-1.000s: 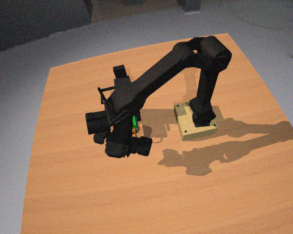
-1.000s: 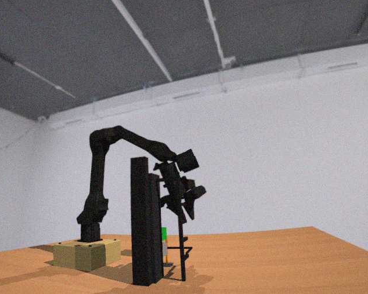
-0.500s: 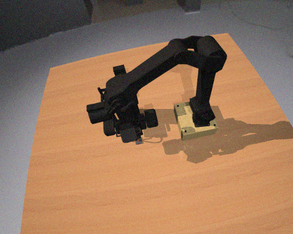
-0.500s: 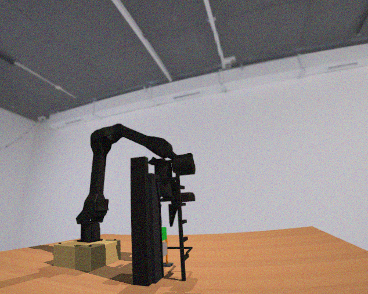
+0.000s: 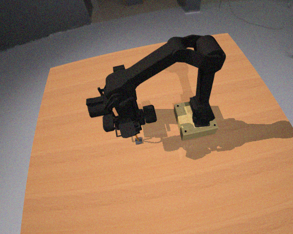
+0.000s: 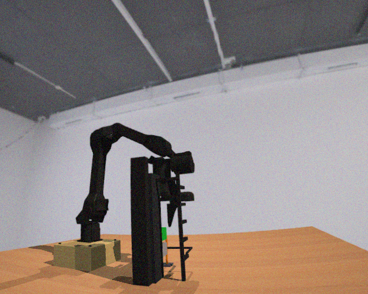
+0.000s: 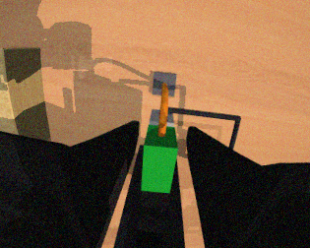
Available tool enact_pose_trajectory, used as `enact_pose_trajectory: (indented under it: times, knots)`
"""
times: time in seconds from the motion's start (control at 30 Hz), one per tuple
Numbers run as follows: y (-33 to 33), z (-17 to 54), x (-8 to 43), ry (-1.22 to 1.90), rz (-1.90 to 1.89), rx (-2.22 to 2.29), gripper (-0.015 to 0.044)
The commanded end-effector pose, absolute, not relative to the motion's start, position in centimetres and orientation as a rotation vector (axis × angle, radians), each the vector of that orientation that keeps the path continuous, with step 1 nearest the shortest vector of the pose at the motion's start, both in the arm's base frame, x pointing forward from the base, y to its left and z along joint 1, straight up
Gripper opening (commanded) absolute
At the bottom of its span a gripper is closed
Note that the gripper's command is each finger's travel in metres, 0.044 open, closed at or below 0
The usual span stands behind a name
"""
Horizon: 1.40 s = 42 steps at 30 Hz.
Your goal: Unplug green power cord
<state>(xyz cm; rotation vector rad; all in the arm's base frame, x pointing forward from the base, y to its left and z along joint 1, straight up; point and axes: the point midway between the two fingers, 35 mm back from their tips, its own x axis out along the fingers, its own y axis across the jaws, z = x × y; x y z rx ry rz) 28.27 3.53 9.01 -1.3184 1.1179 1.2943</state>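
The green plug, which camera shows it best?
The wrist view: the green plug sits centred between the two dark jaws, apparently untouched, an orange stem rising from its far end. The exterior view shows only a green sliver beside a tall dark post. In the top view the arm hides it.
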Motion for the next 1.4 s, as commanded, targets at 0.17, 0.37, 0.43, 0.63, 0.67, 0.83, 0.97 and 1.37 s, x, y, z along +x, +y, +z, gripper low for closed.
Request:
enact_pose_trajectory:
  times: [0.17,0.37,0.43,0.63,0.67,0.83,0.97,1.37]
  knots:
    - [2.0,9.1,28.5,1.120,1.293,-1.325,0.0160]
    - [1.1,9.1,28.6,1.120,1.293,-1.325,0.0160]
    - [1.0,9.1,28.6,1.120,1.293,-1.325,0.0160]
    - [1.0,8.6,28.6,1.120,1.293,-1.325,0.0160]
    - [1.0,8.4,28.6,1.120,1.293,-1.325,0.0160]
    - [1.0,7.9,28.6,1.120,1.293,-1.325,0.0160]
    - [1.1,8.1,28.7,1.119,1.289,-1.320,0.0081]
    - [1.2,8.1,28.7,1.119,1.290,-1.320,0.0000]
